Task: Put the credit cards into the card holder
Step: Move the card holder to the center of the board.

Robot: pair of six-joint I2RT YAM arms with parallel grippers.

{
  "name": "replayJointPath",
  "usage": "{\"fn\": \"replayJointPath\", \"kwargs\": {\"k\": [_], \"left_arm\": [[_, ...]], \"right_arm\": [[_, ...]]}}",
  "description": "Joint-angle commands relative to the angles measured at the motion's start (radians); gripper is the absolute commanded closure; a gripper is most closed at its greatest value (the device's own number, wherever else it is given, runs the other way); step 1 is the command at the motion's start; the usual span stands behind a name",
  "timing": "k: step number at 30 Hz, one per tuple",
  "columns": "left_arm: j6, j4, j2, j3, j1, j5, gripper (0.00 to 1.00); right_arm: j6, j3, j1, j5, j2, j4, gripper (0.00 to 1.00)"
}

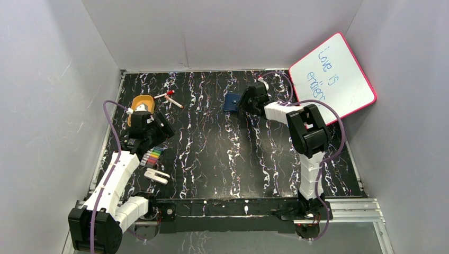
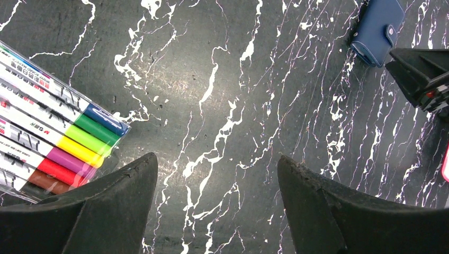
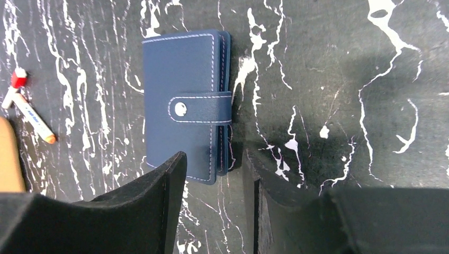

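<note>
Your card holder (image 3: 185, 106) lies flat on the desk (image 3: 344, 79), folded, with its tab snapped down. It sits in the upper middle of the top view. No card can go in while it is closed, which I judge is why the right jaws are at it first.

In the right wrist view those jaws stand half spread at the holder's lower right corner. One finger overlaps the cover and the other sits just beside the page edge. You cannot tell whether they press on it.

The left jaws are spread wide over bare desk beside the marker pack (image 2: 63, 143), well apart from the holder. The pale object at the lower left of the top view is probably a stapler, lying near the left arm.
</note>
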Motion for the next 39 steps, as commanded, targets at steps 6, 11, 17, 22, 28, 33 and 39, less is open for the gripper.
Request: {"fn": "replayJointPath", "kwargs": {"k": [6, 11, 17, 22, 28, 33, 39], "left_arm": [[0.011, 0.003, -0.01, -0.006, -0.001, -0.003, 0.2], [0.01, 0.005, -0.009, -0.007, -0.001, -0.001, 0.2], [0.01, 0.006, -0.006, -0.007, -0.001, 0.001, 0.2], [0.01, 0.007, -0.007, -0.009, -0.001, -0.002, 0.2], [0.012, 0.003, -0.01, -0.008, -0.001, -0.009, 0.2], [0.011, 0.003, -0.02, -0.007, -0.002, -0.012, 0.2], [0.011, 0.002, -0.032, -0.006, -0.001, -0.022, 0.2]], "right_arm": [[0.03, 0.026, -0.001, -0.043, 0.034, 0.05, 0.55], [0.029, 0.015, -0.001, -0.057, 0.036, 0.062, 0.63], [0.027, -0.017, -0.001, -0.065, 0.027, 0.085, 0.76], [0.033, -0.039, -0.001, -0.102, 0.018, 0.101, 0.95], [0.038, -0.153, -0.001, -0.123, -0.102, 0.136, 1.0], [0.047, -0.339, 0.0, -0.175, -0.281, 0.14, 1.0], [0.041, -0.608, 0.034, -0.194, -0.563, 0.089, 1.0]]}}
